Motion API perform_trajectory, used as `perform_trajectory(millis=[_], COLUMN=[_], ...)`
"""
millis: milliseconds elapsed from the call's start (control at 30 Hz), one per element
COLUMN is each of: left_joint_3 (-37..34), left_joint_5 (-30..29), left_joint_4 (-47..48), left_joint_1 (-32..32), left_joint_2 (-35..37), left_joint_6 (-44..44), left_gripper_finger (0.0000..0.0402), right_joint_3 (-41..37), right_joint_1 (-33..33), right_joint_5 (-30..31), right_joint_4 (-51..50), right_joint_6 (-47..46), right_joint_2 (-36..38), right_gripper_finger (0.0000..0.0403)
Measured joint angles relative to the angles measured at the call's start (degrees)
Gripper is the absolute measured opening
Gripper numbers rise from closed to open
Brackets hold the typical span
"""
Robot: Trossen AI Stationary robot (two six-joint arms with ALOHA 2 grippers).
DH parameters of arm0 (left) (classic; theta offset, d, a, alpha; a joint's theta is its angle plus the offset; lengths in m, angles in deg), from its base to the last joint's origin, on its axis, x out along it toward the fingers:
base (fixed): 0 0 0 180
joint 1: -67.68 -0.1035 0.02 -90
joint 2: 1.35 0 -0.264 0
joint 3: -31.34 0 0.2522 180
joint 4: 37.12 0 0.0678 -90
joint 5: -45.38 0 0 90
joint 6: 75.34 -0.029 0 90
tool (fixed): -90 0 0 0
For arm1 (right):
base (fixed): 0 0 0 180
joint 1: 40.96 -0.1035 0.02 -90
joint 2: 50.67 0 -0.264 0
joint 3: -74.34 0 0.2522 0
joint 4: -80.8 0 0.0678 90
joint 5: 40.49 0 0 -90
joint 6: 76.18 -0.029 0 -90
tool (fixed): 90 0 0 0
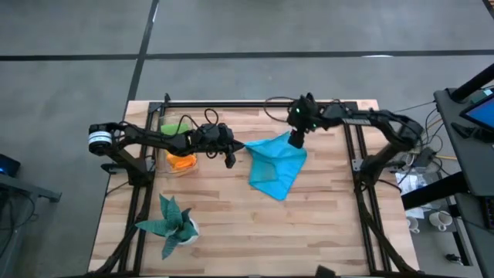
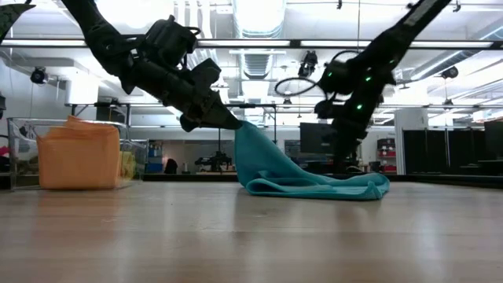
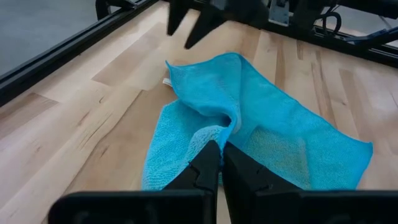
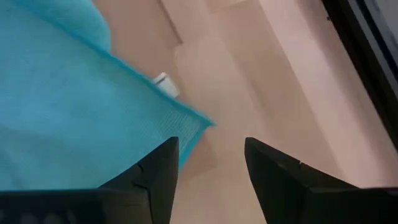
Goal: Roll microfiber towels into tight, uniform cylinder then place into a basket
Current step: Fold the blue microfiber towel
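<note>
Step in hand: laying out blue towel (image 1: 275, 171) at bench (image 1: 309, 239) centre, pre-roll. Left tool (image 3: 221, 163) clamped on raised fold. Right tool (image 4: 210, 163) open over far corner, holding nothing. Orange towel (image 1: 182, 161) already in basket (image 2: 126, 141). Next, judged: flatten w/ both tools, then roll.

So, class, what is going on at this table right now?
The left gripper is shut on one corner of the blue towel and lifts it off the table. The right gripper is open above the towel's far corner, holding nothing. The towel is not rolled yet. An orange towel already sits in the clear basket.
</note>
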Motion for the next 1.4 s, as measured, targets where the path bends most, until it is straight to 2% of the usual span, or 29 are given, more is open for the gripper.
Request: perform_trajectory(millis=[233,333,533,733,1400], left_joint_3=[-0.04,-0.04,-0.06,-0.17,-0.17], left_joint_5=[-0.01,0.01,0.01,0.01,0.01], left_joint_4=[-0.01,-0.01,-0.01,0.01,-0.01], left_joint_1=[0.02,0.00,0.00,0.00,0.00], left_joint_2=[0.00,0.00,0.00,0.00,-0.02], left_joint_6=[0.00,0.00,0.00,0.00,0.00], left_gripper_finger=[0.0000,0.0000,0.0000,0.0000,0.0000], right_joint_3=[9.73,12.92,17.77,18.26,17.30], right_joint_1=[2.78,2.58,2.66,2.54,2.30], right_joint_5=[-1.51,-1.73,-2.23,-2.30,-2.32], right_joint_4=[-6.24,-9.05,-14.50,-15.27,-13.37], right_joint_6=[11.24,16.36,20.63,22.08,23.04], right_joint_2=[-10.56,-13.51,-17.08,-17.74,-18.88], right_gripper_finger=[0.0173,0.0166,0.0146,0.0131,0.0130])
